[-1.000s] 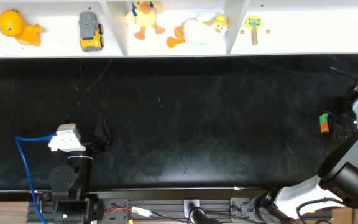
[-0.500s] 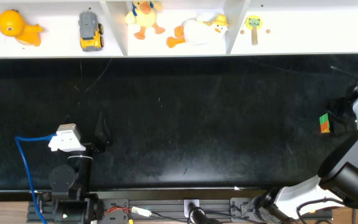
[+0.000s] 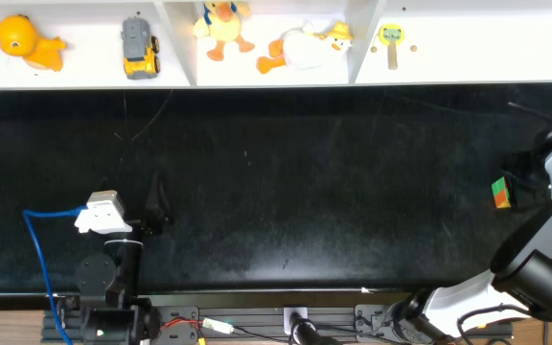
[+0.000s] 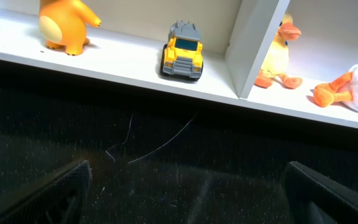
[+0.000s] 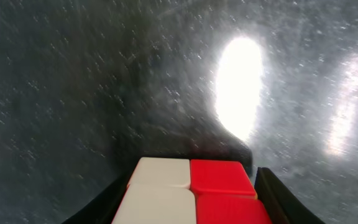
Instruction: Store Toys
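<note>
The multicoloured cube (image 3: 499, 192) is pinched between the right jaws near the right edge of the black table (image 3: 305, 182), its white and red faces toward the wrist camera. The left jaws stand spread over the table's near left, facing the white shelf (image 3: 84, 73) holding an orange duck (image 3: 22, 40), a yellow truck (image 3: 139, 50) and two plush ducks (image 3: 300, 50).

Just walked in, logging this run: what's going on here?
The right gripper is shut on a multicoloured cube toward the right side of the black table. The left gripper hangs open and empty. On the white shelf sit an orange toy, a yellow truck, a yellow plush duck, a white plush duck and a small green toy; the cube is not yet stored.
</note>
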Controlling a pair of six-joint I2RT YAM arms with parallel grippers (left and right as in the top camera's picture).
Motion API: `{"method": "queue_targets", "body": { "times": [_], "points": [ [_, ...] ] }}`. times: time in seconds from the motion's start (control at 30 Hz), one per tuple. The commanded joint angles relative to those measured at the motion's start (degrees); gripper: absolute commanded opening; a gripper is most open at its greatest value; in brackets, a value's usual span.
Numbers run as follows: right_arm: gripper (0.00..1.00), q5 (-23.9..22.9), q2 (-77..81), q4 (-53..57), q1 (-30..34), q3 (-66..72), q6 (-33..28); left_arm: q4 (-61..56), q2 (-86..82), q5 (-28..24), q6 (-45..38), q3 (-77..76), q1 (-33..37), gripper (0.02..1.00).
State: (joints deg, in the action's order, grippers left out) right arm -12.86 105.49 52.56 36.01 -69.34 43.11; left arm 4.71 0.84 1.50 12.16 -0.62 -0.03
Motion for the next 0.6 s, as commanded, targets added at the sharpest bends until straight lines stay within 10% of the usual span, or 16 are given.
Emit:
{"method": "queue_targets", "body": {
  "times": [0.03, 0.43, 0.6],
  "points": [
    [0.045, -0.7, -2.3, 4.5, -0.1, -8.0, -8.8, 0.1, -0.7, -0.8, 1.4, 0.2, -0.4, 0.998],
    [0.045, 6.8, -16.6, 2.4, -11.9, -14.8, -61.9, 0.1, -0.7, -0.8, 1.4, 0.2, -0.4, 0.998],
    [0.045, 9.0, -16.7, 1.2, -13.1, -14.8, -58.8, 0.1, -0.7, -0.8, 1.4, 0.2, -0.4, 0.998]
  ]
}}
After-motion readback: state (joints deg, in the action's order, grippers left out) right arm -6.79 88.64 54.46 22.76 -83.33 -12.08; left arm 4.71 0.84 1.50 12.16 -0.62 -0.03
